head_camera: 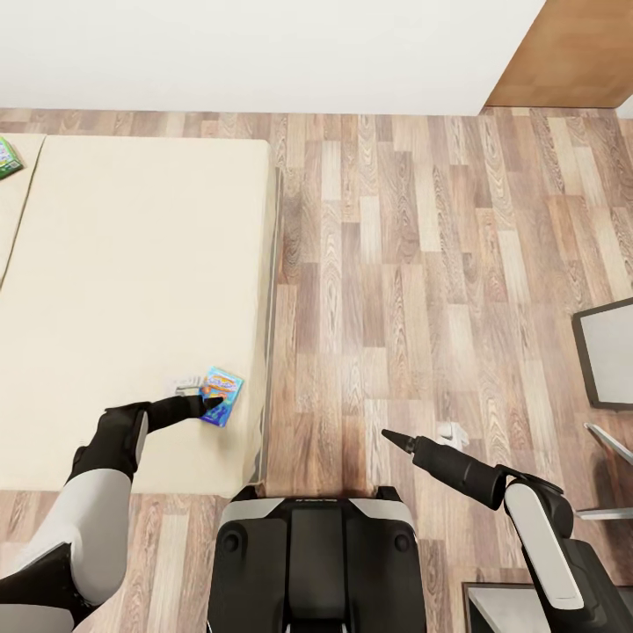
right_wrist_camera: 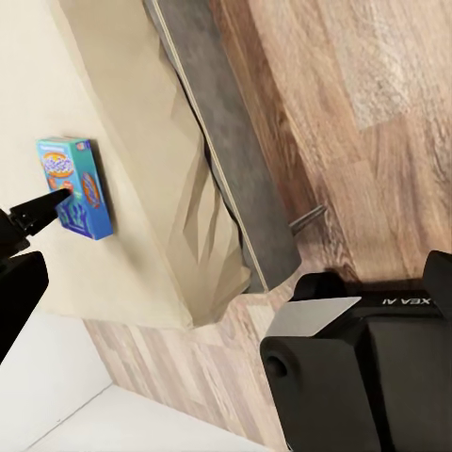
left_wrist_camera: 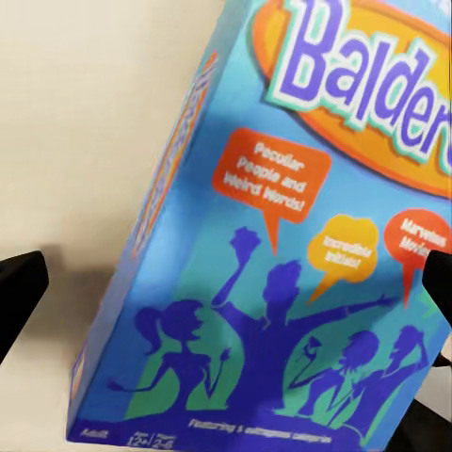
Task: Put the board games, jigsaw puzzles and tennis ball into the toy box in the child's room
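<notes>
A blue board game (head_camera: 223, 396) lies flat near the foot corner of the bed (head_camera: 132, 264). My left gripper (head_camera: 209, 403) is right at it. In the left wrist view its blue lid (left_wrist_camera: 273, 282) sits between the two fingertips (left_wrist_camera: 21, 292), which stand wide apart, so the left gripper (left_wrist_camera: 226, 301) is open. A second board game (head_camera: 7, 156), green and white, lies at the bed's far left edge. My right gripper (head_camera: 388, 434) hovers over the floor, open and holding nothing. The toy box, jigsaw puzzles and tennis ball are out of view.
Wood-plank floor (head_camera: 422, 264) runs between the bed and grey furniture (head_camera: 608, 352) at the right edge. A white wall (head_camera: 264, 53) closes the far side, with a brown door panel (head_camera: 571, 53) at its right. The robot's base (head_camera: 316, 563) stands at the bed's foot.
</notes>
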Tool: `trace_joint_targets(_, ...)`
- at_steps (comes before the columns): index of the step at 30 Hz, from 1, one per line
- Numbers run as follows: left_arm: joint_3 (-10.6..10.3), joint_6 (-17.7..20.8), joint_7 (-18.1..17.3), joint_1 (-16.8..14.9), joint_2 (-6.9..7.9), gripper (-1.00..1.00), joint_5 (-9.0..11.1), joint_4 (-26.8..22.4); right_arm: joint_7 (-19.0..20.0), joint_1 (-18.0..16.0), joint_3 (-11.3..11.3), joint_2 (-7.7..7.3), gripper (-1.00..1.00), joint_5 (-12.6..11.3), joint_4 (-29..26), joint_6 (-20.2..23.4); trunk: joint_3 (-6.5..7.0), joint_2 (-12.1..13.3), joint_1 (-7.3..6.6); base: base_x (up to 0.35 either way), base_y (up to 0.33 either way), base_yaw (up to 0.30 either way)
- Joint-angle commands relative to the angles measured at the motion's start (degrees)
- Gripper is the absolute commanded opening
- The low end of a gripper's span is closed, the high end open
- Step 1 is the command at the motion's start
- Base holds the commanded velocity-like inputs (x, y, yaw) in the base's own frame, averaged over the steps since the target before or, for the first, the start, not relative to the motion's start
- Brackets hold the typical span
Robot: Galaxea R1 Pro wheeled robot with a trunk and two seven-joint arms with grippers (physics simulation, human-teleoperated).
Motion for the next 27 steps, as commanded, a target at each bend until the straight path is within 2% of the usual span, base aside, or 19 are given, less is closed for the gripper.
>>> trace_joint_targets(1,0.21,0.60,-0.78,-0.02,-0.08,1.00,-0.05,0.27,0.46,-0.02,-0.09,0.00,1.00,0.39,-0.02,0.27,-0.06,-0.07,0.05,0.000,0.000,0.000)
trace_joint_targets(23,0.20,-1.78,-4.78,-0.15,-0.20,1.00,-2.98,0.90,0.49,-0.02,-0.10,0.13,1.00,0.46,-0.02,0.27,-0.06,-0.07,0.05,0.000,0.000,0.000)
trace_joint_targets(27,0.13,-1.05,-3.03,-0.13,-0.92,1.00,-3.91,-0.22,0.52,-0.01,-0.13,0.14,1.00,0.65,0.14,0.22,-0.06,-0.07,0.05,0.000,0.000,0.000)
